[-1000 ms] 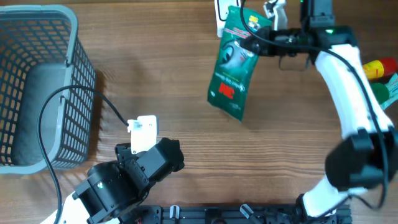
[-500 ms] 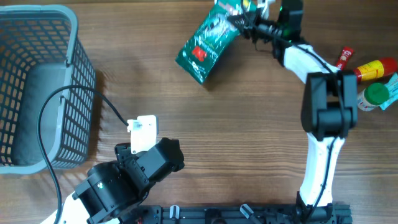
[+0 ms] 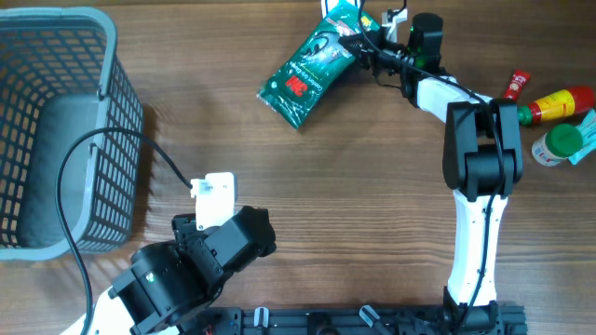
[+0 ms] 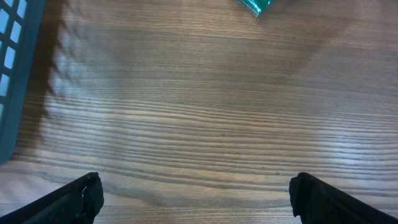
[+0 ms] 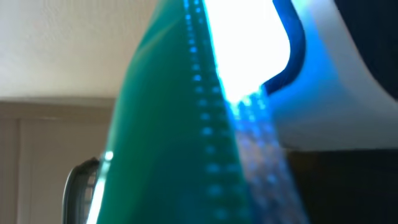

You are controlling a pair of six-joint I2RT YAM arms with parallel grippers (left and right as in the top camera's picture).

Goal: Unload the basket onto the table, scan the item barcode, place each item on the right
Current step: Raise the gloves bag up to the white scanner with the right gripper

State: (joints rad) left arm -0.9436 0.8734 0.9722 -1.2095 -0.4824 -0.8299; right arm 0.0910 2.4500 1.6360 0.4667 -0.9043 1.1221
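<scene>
Near: left gripper [image 4: 196, 193], jaws standing wide apart, hovering empty over the table [image 3: 372, 186]. Far: right gripper [image 3: 361, 44] is pinching shut on the green packet [image 3: 305, 70], which is trailing leftward from its fingertips. Advisable: gripping firmly while turning the packet slowly, bringing its barcode, unseen here, out flat.

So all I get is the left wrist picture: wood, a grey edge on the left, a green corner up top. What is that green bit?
Observer: The corner of a green packet with a red logo, slanting across the far side of the table.
Operator: Is anything holding it?
Observer: Yes, the right gripper is shut on its top end.
Operator: And the grey edge?
Observer: That is the wall of a grey mesh basket at the table's left end.
</scene>
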